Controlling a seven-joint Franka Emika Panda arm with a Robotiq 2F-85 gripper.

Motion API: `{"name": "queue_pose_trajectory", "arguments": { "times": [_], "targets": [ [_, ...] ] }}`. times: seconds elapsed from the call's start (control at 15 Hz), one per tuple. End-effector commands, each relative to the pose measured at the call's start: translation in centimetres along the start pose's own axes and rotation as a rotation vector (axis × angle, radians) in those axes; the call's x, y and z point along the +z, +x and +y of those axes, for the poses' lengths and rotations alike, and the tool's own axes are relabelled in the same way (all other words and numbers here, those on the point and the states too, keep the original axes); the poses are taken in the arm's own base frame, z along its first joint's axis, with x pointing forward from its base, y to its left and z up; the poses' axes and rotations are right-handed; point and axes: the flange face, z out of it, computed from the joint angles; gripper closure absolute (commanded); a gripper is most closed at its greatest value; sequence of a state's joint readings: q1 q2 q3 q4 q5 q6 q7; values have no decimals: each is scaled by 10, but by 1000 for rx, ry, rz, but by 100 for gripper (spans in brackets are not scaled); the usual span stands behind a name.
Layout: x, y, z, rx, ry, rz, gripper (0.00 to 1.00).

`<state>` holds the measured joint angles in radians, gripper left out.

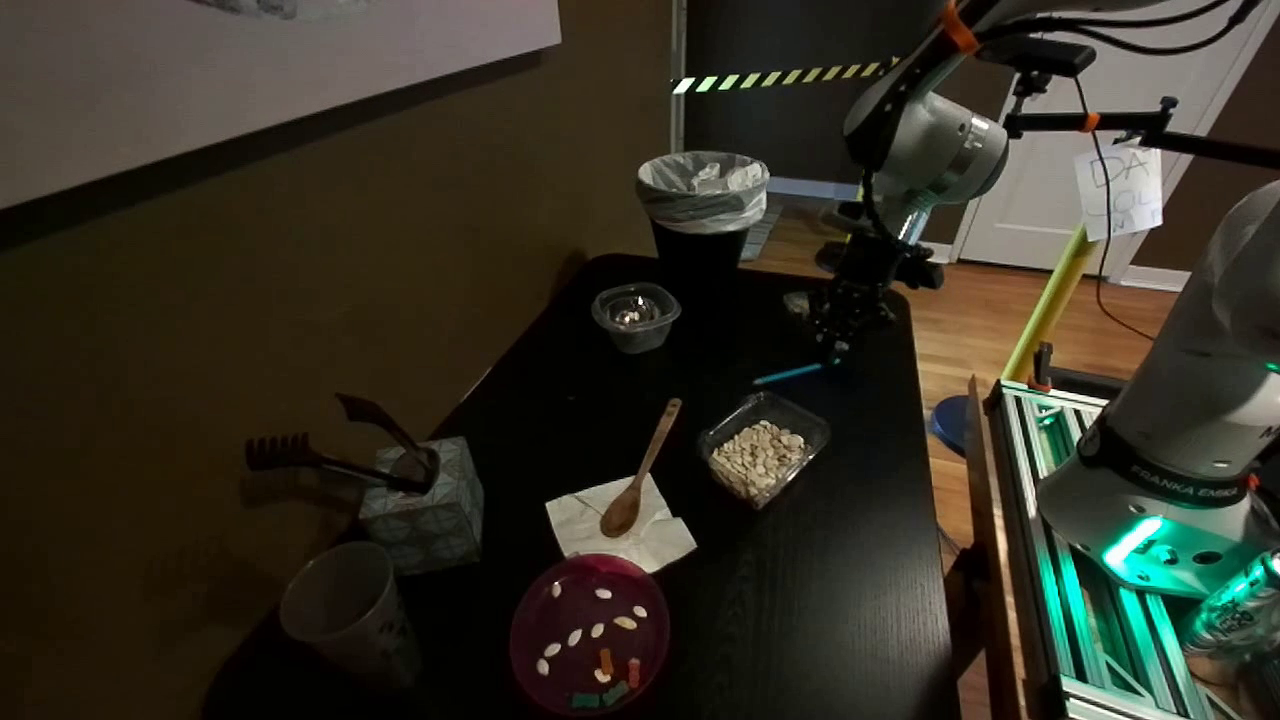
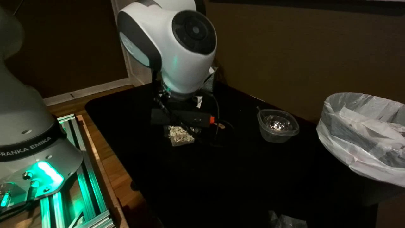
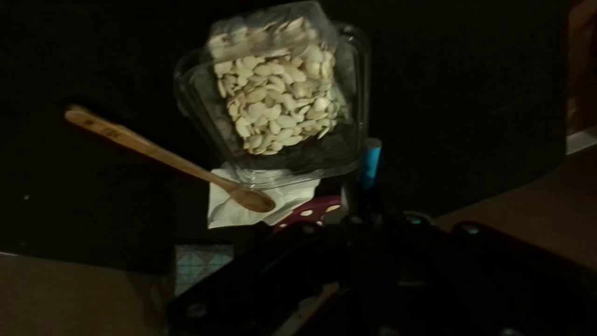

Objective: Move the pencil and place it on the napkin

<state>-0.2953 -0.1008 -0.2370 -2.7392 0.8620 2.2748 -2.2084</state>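
My gripper (image 1: 838, 350) is at the far part of the black table, with its fingertips closed on one end of the blue pencil (image 1: 788, 375). The pencil sticks out sideways. In the wrist view the dark fingers (image 3: 366, 210) meet around the pencil (image 3: 371, 163), which points away from them beside the food tray's corner. Its exact height over the table is hard to tell. The white napkin (image 1: 580, 515) lies flat nearer that camera, under a wooden spoon; it also shows in the wrist view (image 3: 221, 210). In an exterior view the arm hides the gripper and pencil.
A clear tray of seeds (image 1: 760, 455) stands between gripper and napkin. The wooden spoon (image 1: 655, 445) overhangs the napkin. A dark red bowl (image 1: 655, 610) touches its near side. A tissue box (image 1: 440, 525), cup (image 1: 340, 610), clear container (image 1: 637, 325) and bin (image 1: 702, 215) line the wall side.
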Motion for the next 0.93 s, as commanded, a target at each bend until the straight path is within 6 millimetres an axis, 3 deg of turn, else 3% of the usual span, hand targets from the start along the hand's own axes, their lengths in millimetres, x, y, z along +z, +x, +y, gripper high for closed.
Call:
{"name": "queue_pose_trajectory", "arguments": {
  "times": [0.0,0.07,0.13,0.27,0.47,0.53,0.6,0.8,0.87],
  "targets": [
    [14,61,-13,75,-116,-93,98],
    [25,84,5,80,-136,-124,98],
    [39,101,-1,82,-141,-158,98],
    [69,135,-16,85,-135,-200,98],
    [117,182,-56,46,-77,-237,98],
    [94,166,-38,46,-90,-215,98],
    [103,175,-46,34,-78,-225,91],
    [99,171,-43,43,-86,-220,91],
    [100,169,-42,103,-106,-204,98]
  ]
}}
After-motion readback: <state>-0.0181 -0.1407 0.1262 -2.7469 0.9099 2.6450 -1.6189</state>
